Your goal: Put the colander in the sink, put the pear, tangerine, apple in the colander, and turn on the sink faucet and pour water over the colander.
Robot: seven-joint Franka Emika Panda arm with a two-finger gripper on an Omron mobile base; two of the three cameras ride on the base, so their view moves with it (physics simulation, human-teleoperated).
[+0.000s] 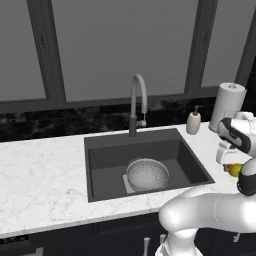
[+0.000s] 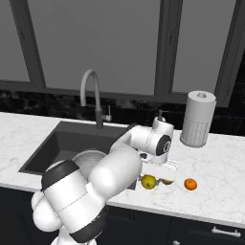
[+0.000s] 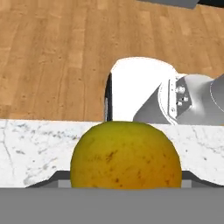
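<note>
The silvery perforated colander [image 1: 147, 174] sits in the dark sink [image 1: 105, 160], right of centre; in the right base view the colander [image 2: 88, 158] is partly behind my arm. The yellow pear [image 2: 149, 181] lies on the marble counter right of the sink, and my gripper [image 2: 155, 175] comes down on it from above. In the hand view the pear [image 3: 126, 155] sits between my gripper's [image 3: 124, 176] fingertips, which press its sides. A small fruit, apparently the apple [image 2: 167, 181], peeks out under the hand. The tangerine [image 2: 190, 184] lies further right. The faucet [image 1: 137, 100] stands behind the sink, dry.
A paper towel roll [image 2: 197, 119] stands at the back right, and a soap dispenser [image 1: 193, 122] sits between it and the faucet. The counter's front edge [image 2: 191, 217] runs close to the fruit. Bare marble [image 1: 40, 170] stretches left of the sink.
</note>
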